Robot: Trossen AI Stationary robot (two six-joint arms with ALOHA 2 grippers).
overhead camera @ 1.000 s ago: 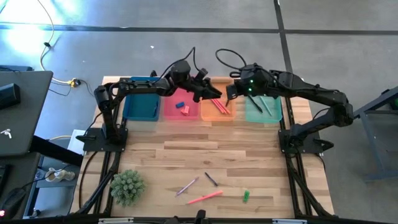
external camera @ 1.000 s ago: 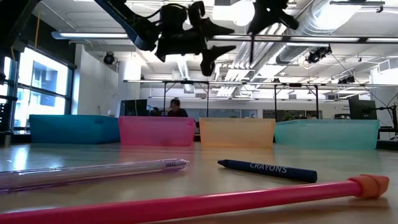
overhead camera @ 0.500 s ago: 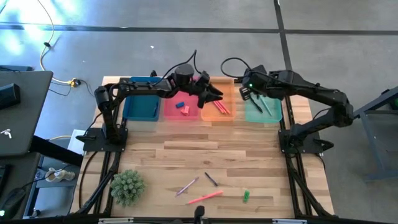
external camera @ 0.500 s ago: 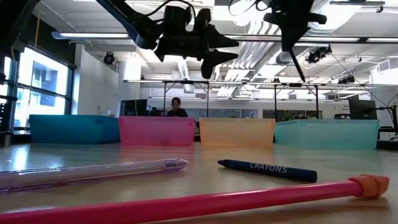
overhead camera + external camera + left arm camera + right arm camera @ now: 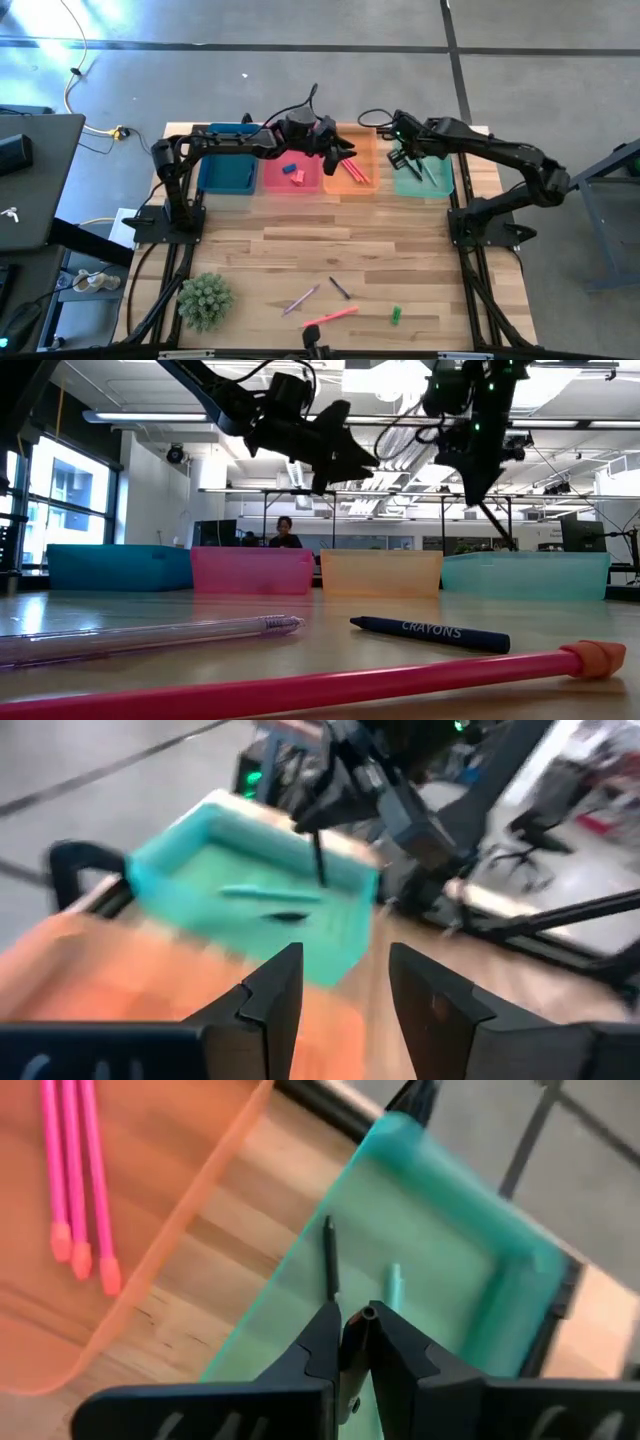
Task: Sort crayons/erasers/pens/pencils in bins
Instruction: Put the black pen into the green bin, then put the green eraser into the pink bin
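While the right gripper (image 5: pixel 345 1330) hangs clamped on a thin dark pen (image 5: pixel 329 1258) above the teal-green bin (image 5: pixel 440 183), note your left gripper (image 5: pixel 340 982), jaws apart and empty, over the orange bin (image 5: pixel 336 182); the pen looks light, stiff and slippery, so hold it mid-shaft.

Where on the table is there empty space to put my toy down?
The wide bare wood between the bins and the loose sticks is free. The front right corner past the green eraser too. The back row is crowded with bins and both arms.
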